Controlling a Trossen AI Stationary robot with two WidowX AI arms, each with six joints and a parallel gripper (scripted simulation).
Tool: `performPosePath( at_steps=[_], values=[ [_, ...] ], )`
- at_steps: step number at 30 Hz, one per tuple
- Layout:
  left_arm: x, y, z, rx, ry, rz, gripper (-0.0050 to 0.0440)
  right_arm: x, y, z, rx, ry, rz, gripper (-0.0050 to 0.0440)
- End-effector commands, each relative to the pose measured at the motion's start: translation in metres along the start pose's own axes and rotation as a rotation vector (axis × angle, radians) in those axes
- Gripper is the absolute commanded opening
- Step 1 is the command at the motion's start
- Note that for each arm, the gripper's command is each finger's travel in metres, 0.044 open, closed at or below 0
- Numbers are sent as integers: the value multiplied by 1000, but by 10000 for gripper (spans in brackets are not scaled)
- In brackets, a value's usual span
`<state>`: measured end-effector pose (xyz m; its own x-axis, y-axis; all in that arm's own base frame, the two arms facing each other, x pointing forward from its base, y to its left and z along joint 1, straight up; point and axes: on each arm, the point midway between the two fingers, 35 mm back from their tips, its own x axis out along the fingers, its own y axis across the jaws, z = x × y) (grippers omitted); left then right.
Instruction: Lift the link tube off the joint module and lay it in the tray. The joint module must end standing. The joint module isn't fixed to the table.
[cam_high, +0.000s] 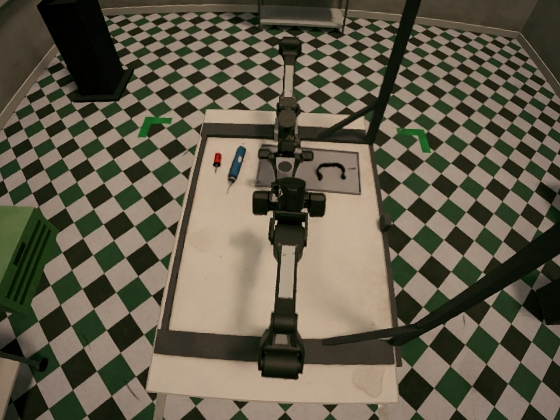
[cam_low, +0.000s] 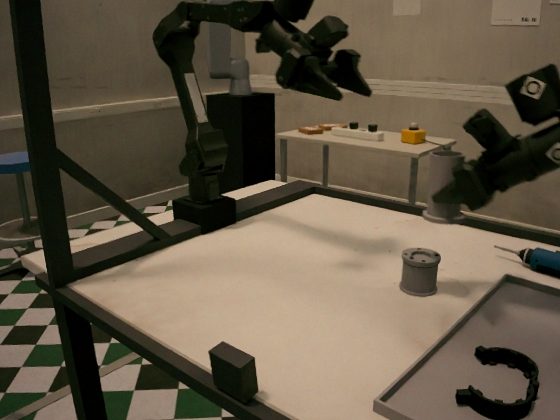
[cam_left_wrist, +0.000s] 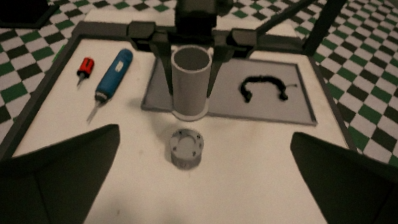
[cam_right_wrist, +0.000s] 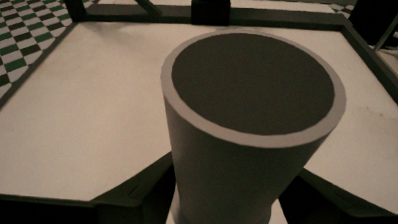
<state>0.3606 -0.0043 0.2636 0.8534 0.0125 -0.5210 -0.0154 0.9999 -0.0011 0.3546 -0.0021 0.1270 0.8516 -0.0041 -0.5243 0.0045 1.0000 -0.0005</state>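
The grey link tube (cam_low: 442, 184) is upright in the air, clear of the joint module (cam_low: 420, 271). My right gripper (cam_low: 452, 192) is shut on the tube's lower part, and the tube (cam_right_wrist: 250, 125) fills the right wrist view. In the left wrist view the tube (cam_left_wrist: 190, 82) hangs over the near edge of the grey tray (cam_left_wrist: 235, 87), behind the module (cam_left_wrist: 186, 148). The module stands upright on the white table top. My left gripper (cam_low: 340, 80) is open and empty, high above the table. In the overhead view it (cam_high: 289, 200) hides the module.
A black curved clamp lies in the tray's right half. A blue screwdriver (cam_left_wrist: 114, 75) and a small red one (cam_left_wrist: 85, 69) lie left of the tray. A dark frame with posts (cam_low: 40, 150) rims the table, and a small block (cam_low: 233, 371) sits on its edge.
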Motion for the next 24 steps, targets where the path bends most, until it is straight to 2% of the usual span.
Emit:
performPosePath(
  at_steps=[1,5,10,14,17,21,24],
  values=[
    [32,1,11,3,-20,-2,440,-26,-2,-8,2,-45,-1,213],
    [66,1,9,3,-22,-1,440,-40,-2,-27,-1,-44,-1,213],
    [91,2,5,2,-23,0,440,-49,-2,-39,-3,-33,-3,213],
    [95,2,4,2,-23,-1,440,-50,-2,-40,-3,-31,-3,213],
    [96,2,3,2,-19,0,440,-51,-2,-29,-4,-46,-3,213],
    [97,2,-1,2,-9,0,440,-55,-2,-30,2,9,-4,213],
    [94,1,0,0,-16,1,440,-61,-3,-34,4,91,-5,213]
  ],
)
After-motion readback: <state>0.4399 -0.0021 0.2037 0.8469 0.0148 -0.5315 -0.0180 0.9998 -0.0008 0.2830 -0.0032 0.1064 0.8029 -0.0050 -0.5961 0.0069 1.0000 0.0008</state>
